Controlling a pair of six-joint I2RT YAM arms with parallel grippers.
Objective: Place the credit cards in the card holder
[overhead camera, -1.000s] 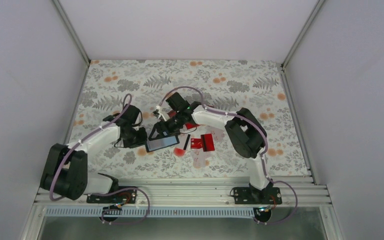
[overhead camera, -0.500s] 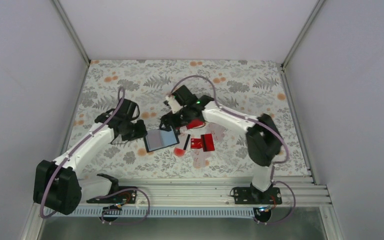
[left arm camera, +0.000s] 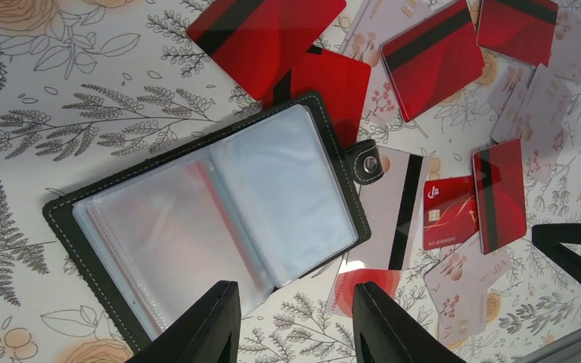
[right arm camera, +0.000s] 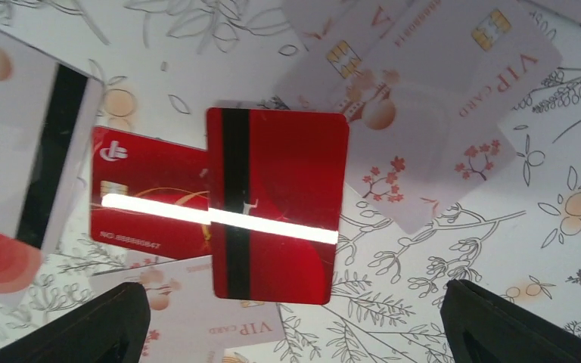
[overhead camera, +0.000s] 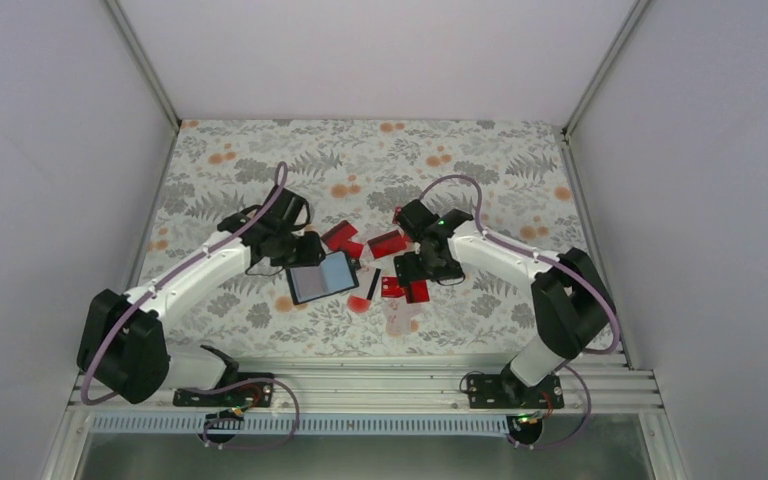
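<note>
1. The card holder (overhead camera: 322, 277) lies open and flat on the patterned table (overhead camera: 480, 160), just left of the middle. Its clear sleeves face up, and a card can faintly be made out in them.
2. The credit cards (overhead camera: 405, 290) lie scattered just right of the holder and beyond it. In the left wrist view, 2 red ones touch or slip under its far edge. Several white VIP cards (right arm camera: 424, 76) are mixed among them.
3. The left gripper (left arm camera: 295, 321) hovers over the holder's far edge. Its fingers are moderately apart and nothing is pinched between them.
4. The right gripper (right arm camera: 295, 333) has its jaws spread wide and holds nothing. It hangs directly over a red card with a black stripe (right arm camera: 276, 204). That card's left part overlaps a red card with gold lettering (right arm camera: 151, 200).
5. Judged from this, the step in hand is picking a card with the right arm, and loading has already begun.
6. The next move calls for lowering the right fingers onto the striped card. A flat card is hard to pinch, so the raised, overlapping edge looks like the best way in. The left gripper will likely need to steady the holder or spread a sleeve.
</note>
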